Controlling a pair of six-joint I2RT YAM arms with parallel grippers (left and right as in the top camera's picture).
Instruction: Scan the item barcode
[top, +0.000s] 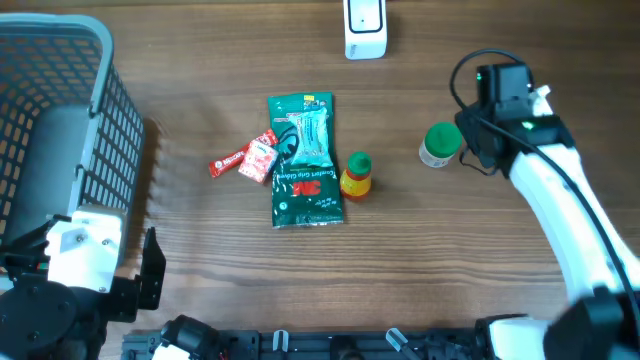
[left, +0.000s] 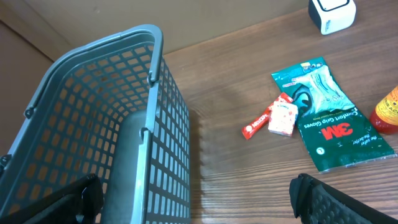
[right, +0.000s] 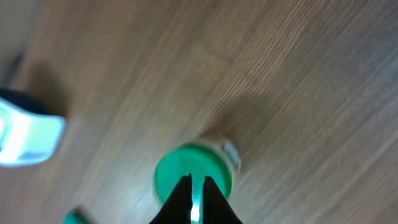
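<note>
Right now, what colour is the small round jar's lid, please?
Green lid; overhead view shows it best.

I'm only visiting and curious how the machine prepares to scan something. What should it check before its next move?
1. Right pincer closed: ok, its fingers are nearly together.
2. Green-lidded jar held: not ok, the shut fingers sit over the lid, not around it.
3. Jar upright: ok, lid facing up in the overhead view.
4. Scanner located: ok, the white unit is in view, apart from the jar.
5. Left pincer out of the way: ok, open and beside the basket.
6. Barcode on the jar found: cannot tell, no label detail shows.
</note>
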